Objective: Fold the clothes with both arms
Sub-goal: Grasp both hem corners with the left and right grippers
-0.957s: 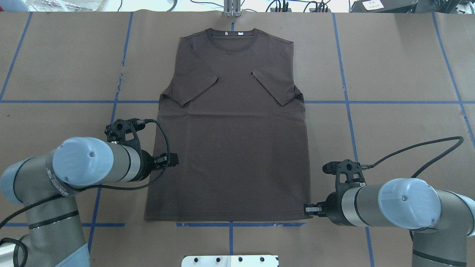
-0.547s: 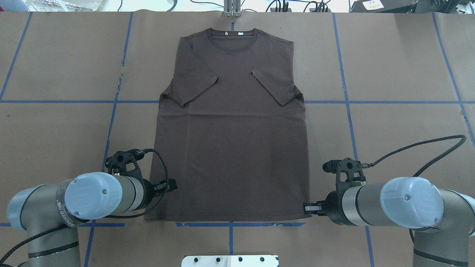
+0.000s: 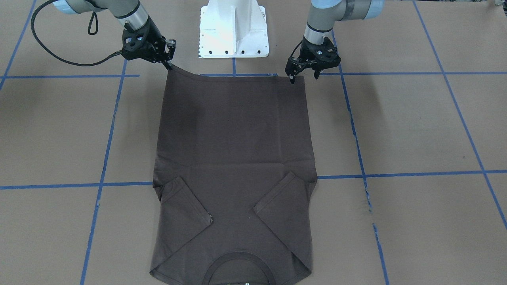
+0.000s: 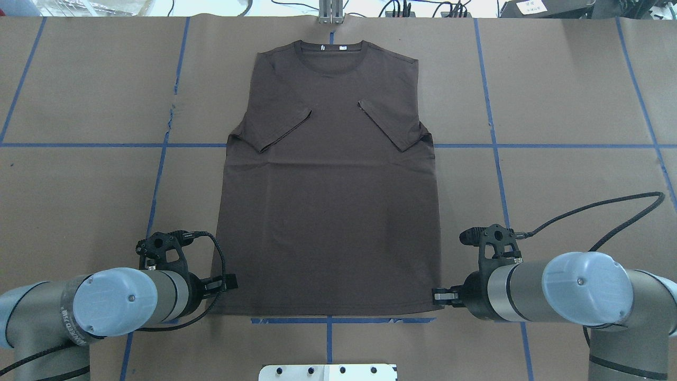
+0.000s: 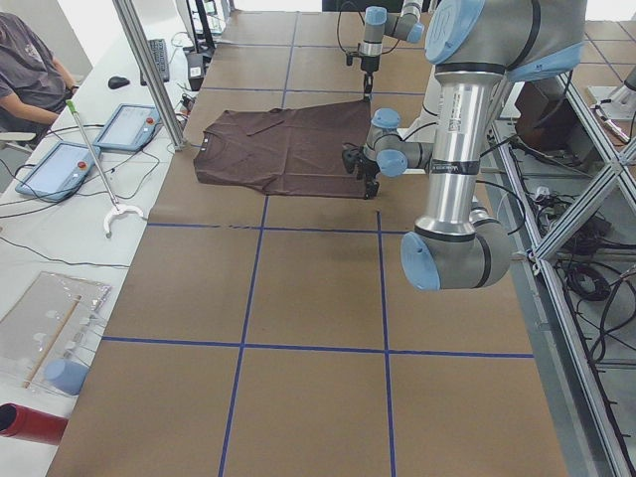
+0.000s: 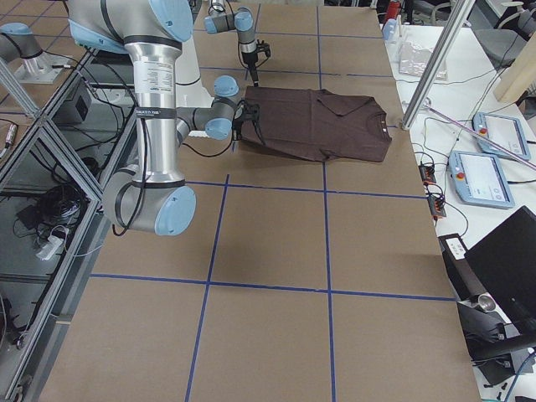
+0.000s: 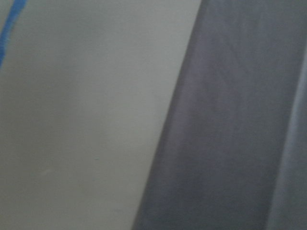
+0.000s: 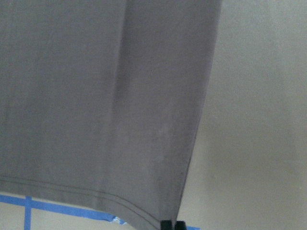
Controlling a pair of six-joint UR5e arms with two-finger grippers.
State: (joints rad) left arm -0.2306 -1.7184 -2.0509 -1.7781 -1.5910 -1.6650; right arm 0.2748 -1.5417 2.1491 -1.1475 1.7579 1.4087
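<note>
The dark brown T-shirt (image 4: 330, 211) lies flat on the brown table, collar at the far edge, both sleeves folded in over the chest. My right gripper (image 4: 437, 297) is shut on the shirt's near right hem corner. The front view shows that corner (image 3: 176, 70) raised a little at the gripper (image 3: 170, 65), and the right wrist view shows the fingertips (image 8: 171, 224) together on the fabric (image 8: 96, 96). My left gripper (image 4: 226, 283) is at the near left hem corner. In the front view it is open (image 3: 304, 77) and straddles that corner. The left wrist view shows only blurred shirt edge (image 7: 230, 120).
The white robot base (image 3: 233, 27) stands just behind the hem. Blue tape lines (image 4: 497, 145) cross the table. A metal post (image 4: 330, 13) stands beyond the collar. A seated person (image 5: 30, 60) and tablets (image 5: 124, 127) are past the far edge.
My left arm has moved back along the shirt's left edge, from mid-length to the near hem corner. The right arm and the shirt have not moved.
</note>
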